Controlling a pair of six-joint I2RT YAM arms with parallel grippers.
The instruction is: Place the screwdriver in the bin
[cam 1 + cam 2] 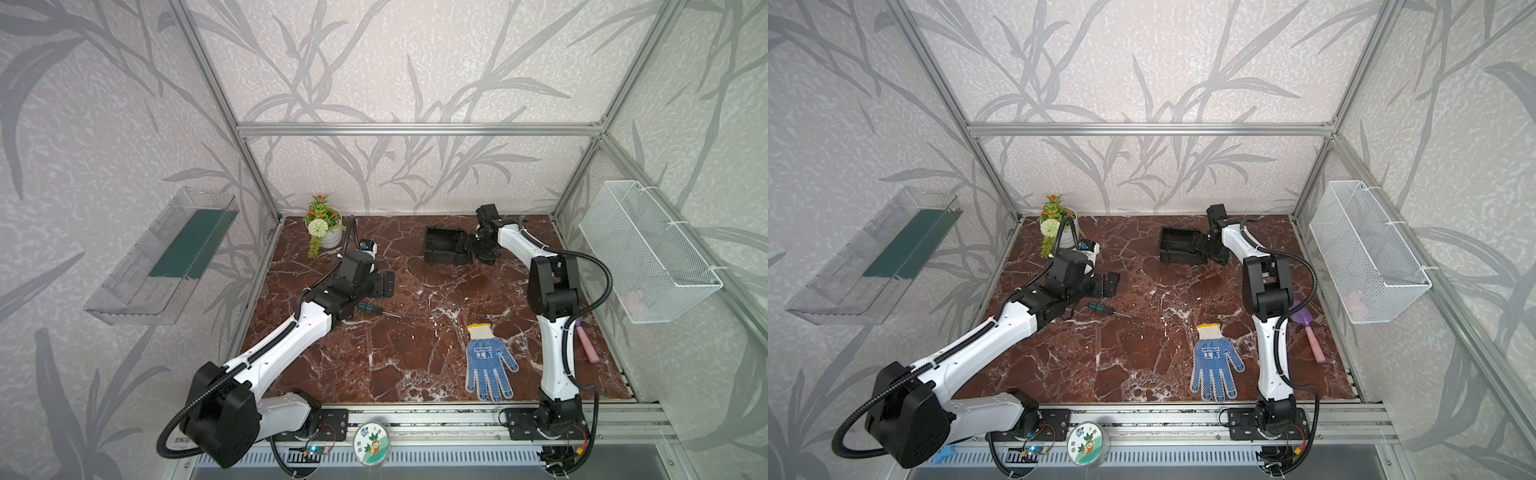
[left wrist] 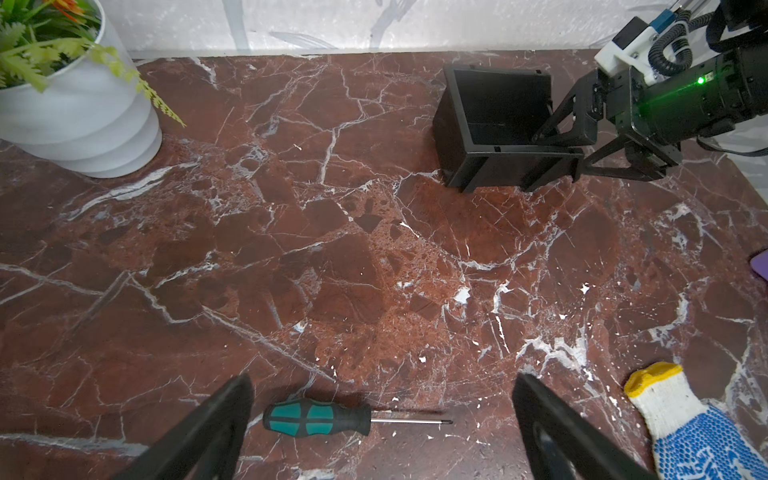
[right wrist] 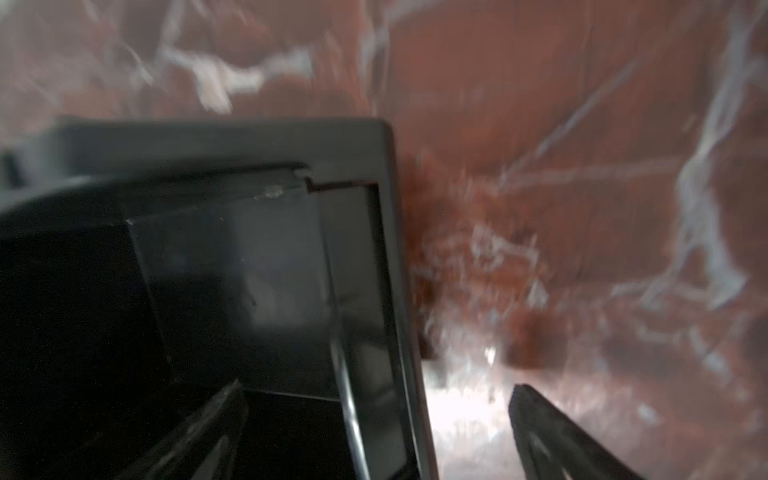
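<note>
Two arms, one target. The screwdriver (image 2: 324, 417) is lying flat on the table (image 2: 332, 249), low between the left fingers (image 2: 216, 424), which are standing spread wide and holding nothing. Its long axis is running from one finger toward the other, handle close to one, shaft tip pointing at the other. The right fingers (image 3: 552, 436) are also spread, straddling one wall of the bin (image 3: 386, 249), well apart from the tool. Judgement: the left arm is nearer, and its wrist is needing a turn so the fingers close across the handle.
</note>
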